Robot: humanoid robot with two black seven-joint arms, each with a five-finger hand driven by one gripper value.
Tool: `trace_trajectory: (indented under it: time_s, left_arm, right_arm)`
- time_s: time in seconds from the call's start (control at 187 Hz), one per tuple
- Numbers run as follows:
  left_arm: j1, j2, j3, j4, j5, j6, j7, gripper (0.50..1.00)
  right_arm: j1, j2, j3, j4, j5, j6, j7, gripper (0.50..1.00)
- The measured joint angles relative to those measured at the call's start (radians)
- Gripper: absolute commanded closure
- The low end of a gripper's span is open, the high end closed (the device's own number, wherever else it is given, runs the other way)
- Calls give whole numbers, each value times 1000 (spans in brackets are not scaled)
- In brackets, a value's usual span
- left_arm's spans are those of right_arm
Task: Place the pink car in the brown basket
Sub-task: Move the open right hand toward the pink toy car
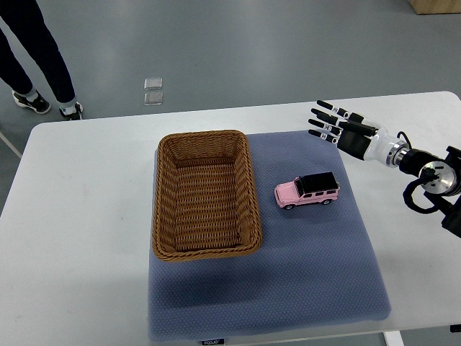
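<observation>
Right hand (333,122): I see it hovering with fingers spread and straight, holding nothing; its arm enters from the picture's right edge.
Left hand: not in my view.
Step in hand, as I judge it: reaching for the pink car (307,191), which has not been grasped yet.
How I'd do it well: bring the hand down over the black roof, fingers either side of the body across its short width, and close only once both flanks are bracketed, so the wheels don't let it roll away.
Pink car from the hand: nearer to me and slightly left of the fingertips, apart from them, standing on its wheels on the blue mat (317,274).
Brown basket (167,198): further left past the car, empty, its near rim just beside the car.
</observation>
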Motion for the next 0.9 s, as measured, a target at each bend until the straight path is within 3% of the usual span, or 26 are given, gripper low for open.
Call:
trace_trajectory:
  time_s: [0.717, 0.899]
  left_arm:
    - [-11, 0, 3, 8, 0, 12, -3, 500]
    - [-11, 0, 5, 10, 0, 12, -3, 500]
  right_arm:
    - [44, 1, -5, -2, -32, 0, 3, 574]
    - [50, 1, -4, -1, -166, 7, 98, 574]
